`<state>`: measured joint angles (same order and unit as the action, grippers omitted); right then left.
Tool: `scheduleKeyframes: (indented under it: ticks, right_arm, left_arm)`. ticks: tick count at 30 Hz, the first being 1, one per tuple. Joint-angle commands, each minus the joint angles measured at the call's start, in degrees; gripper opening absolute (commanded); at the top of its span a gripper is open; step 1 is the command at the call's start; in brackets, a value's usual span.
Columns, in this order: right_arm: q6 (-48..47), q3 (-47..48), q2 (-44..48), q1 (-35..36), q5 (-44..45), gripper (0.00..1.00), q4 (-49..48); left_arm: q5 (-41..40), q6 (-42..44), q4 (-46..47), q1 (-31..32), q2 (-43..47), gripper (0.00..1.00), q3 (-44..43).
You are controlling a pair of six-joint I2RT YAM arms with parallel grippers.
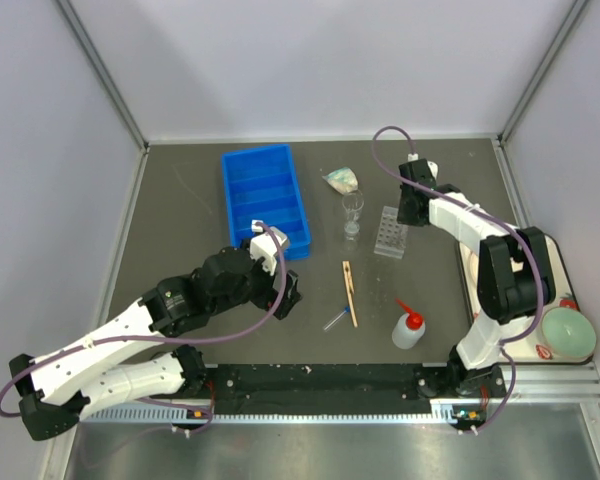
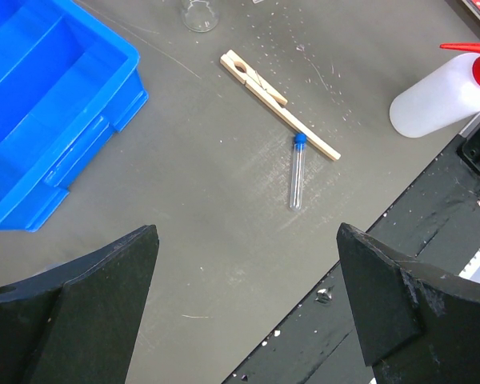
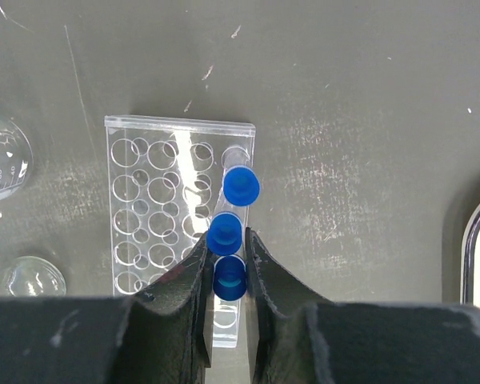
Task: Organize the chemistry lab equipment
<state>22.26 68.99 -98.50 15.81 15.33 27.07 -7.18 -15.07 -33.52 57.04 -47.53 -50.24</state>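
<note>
Over the clear tube rack (image 3: 156, 208), the right gripper (image 3: 226, 244) pinches a blue-capped tube (image 3: 230, 278); the left gripper (image 2: 246, 232) hangs spread wide.

From where I stand, the pinched tube sits in the rack's right-hand column, with two more capped tubes (image 3: 242, 186) in line just beyond it. The rack rests far back on the table, a glass flask (image 1: 353, 208) just to its left. Below the left gripper's open fingers a loose capped tube (image 2: 296, 170) lies flat, its blue end touching the wooden clamp (image 2: 278, 104). The white squeeze bottle (image 2: 436, 96) stands upright to the right, well apart from the blue bin (image 2: 48, 112) on the left.
</note>
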Motion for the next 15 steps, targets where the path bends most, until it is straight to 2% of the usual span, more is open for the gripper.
scheduleKeyframes:
  ticks: [1,6,9,15]
  right_arm:
    - [-0.29,0.35,-1.17,-0.52,0.40,0.19,-1.14]
    - [-0.11,0.35,-0.38,-0.61,0.22,0.30,-0.97]
    - [-0.20,0.18,0.94,-0.61,0.49,0.42,-0.88]
    - [-0.29,-0.44,6.38,-0.61,0.22,0.46,0.61]
  left_arm:
    - [-0.91,0.13,1.35,-0.08,-0.20,0.99,-1.00]
    - [-0.91,-0.05,1.35,-0.08,-0.46,0.99,-1.09]
    - [-0.73,-0.05,1.35,-0.17,-0.64,0.99,-1.27]
    - [-0.47,0.22,1.79,-0.17,-1.69,0.99,-1.53]
